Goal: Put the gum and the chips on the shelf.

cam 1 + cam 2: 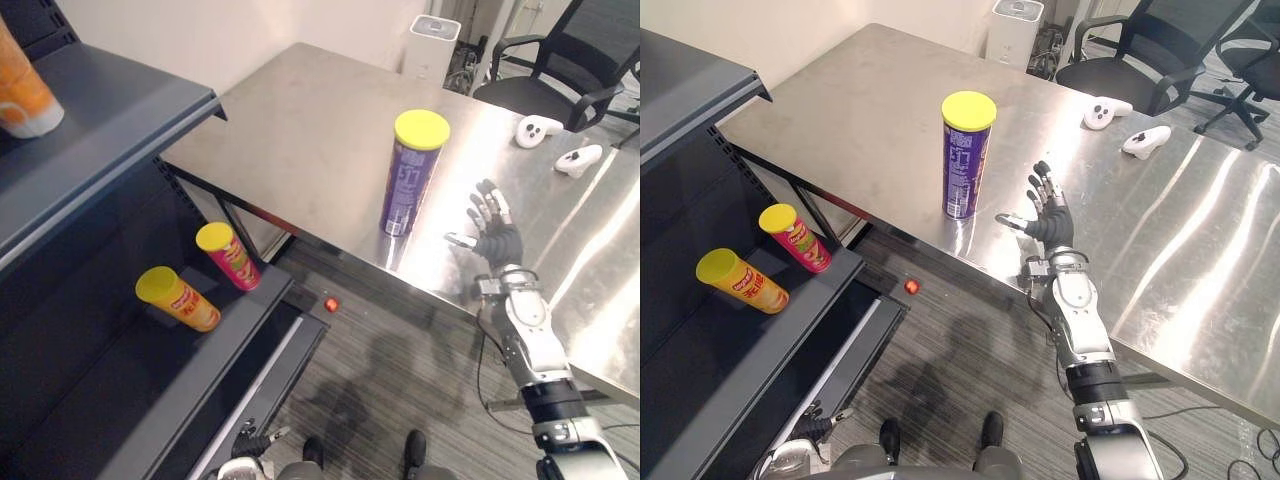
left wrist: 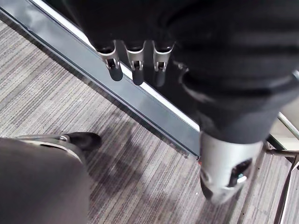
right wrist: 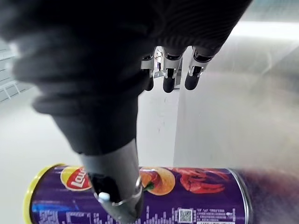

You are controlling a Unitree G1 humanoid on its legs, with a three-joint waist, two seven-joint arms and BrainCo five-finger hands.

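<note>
Shelf [image 1: 200, 380] at left, yellow canister [image 1: 180, 298] and red canister [image 1: 230, 257] sitting on its lower board, left hand [image 2: 135, 58] slack-fingered and empty low beside it; purple chips can [image 1: 410, 175] upright near table [image 1: 300, 130] edge, right hand [image 1: 492, 232] splayed open just beside it, not touching — probably light, stiff, slick-sided, so wrap mid-body.

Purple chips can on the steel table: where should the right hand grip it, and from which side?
Probably the mid-body of the tall purple cylindrical chips can, below its yellow lid, approached sideways from the right, where the open right hand is. It stands upright, so the round wall suits a wrap.
</note>
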